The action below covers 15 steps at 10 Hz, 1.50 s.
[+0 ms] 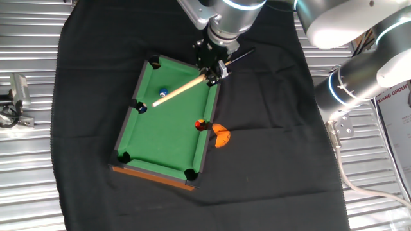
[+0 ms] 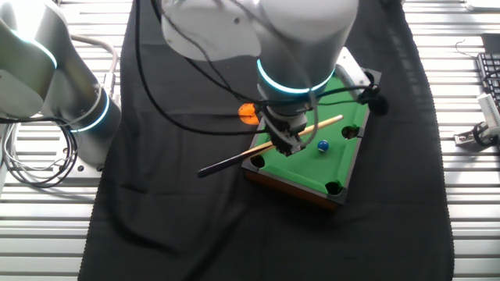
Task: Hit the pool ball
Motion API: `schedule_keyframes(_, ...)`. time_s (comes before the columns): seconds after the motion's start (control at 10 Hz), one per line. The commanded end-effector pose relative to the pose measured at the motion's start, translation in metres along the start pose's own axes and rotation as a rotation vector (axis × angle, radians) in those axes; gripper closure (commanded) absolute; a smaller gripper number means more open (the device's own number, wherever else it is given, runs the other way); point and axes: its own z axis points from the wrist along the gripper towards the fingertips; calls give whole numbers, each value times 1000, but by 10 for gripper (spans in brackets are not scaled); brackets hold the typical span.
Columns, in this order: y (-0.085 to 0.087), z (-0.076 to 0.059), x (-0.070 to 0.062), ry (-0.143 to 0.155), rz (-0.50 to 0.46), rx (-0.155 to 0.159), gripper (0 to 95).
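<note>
Legible text, one item: white placard (image 1: 393,102) at right edge of one fixed view, red letters "XIANG GROUP", partly cut off. Smaller print beneath unreadable. Nothing legible elsewhere.

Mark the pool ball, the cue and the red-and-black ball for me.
pool ball (image 1: 163,92), one fixed view, its top.
cue (image 1: 183,88), one fixed view, mid-shaft.
red-and-black ball (image 1: 200,125), one fixed view, its centre by the rail.

There is 1 toy pool table (image 1: 168,135) with 3 balls on it: 1 light-blue pool ball (image 1: 163,92), 1 dark blue ball (image 1: 142,109) and 1 red-and-black ball (image 1: 201,125). There is 1 cue stick (image 1: 182,88), 1 orange piece (image 1: 221,135), 1 black cloth (image 1: 270,147) and 1 gripper (image 1: 214,75).
</note>
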Motion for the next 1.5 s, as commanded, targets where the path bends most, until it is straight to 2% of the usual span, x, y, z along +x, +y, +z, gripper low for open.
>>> schedule_keyframes(0.1,0,0,1,-5,26,18,950)
schedule_keyframes(0.3,-1,1,0,-5,37,29,950)
schedule_keyframes(0.8,-1,1,0,2,28,25,950)
schedule_keyframes(1.1,-1,1,0,10,9,37,950)
schedule_keyframes(1.3,-1,1,0,33,14,60,950)
schedule_keyframes(1.5,-1,1,0,52,18,99,950)
